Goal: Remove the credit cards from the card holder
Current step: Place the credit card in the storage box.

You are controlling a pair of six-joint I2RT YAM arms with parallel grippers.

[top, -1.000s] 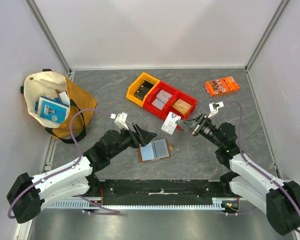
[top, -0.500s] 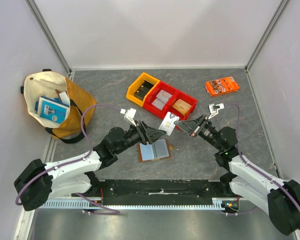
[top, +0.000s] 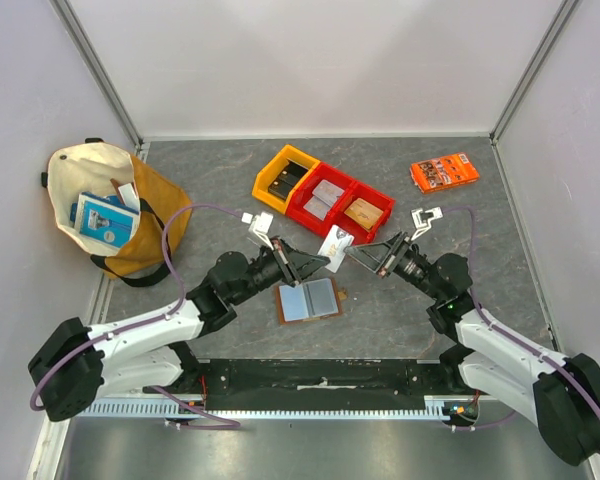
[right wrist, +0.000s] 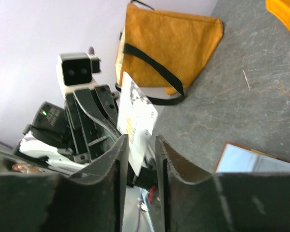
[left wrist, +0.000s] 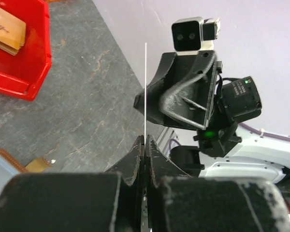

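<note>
A white credit card [top: 336, 243] with orange print is held in the air between the two arms. My left gripper [top: 325, 262] is shut on its lower edge; in the left wrist view the card [left wrist: 145, 87] shows edge-on as a thin white line rising from the closed jaws [left wrist: 146, 140]. My right gripper [right wrist: 137, 140] is open, its fingers [right wrist: 113, 159] standing either side of the card [right wrist: 137, 118] with a gap. The brown card holder [top: 309, 299] lies open on the table below, pale blue inside.
A yellow bin [top: 285, 175] and red bins [top: 340, 200] with small items stand behind the card. An orange packet [top: 445, 171] lies at the back right. A cream and mustard tote bag [top: 110, 205] sits at the left wall.
My left gripper reached right to the card and shut on it. My right gripper, shut on the card before, has opened its jaws around it.
</note>
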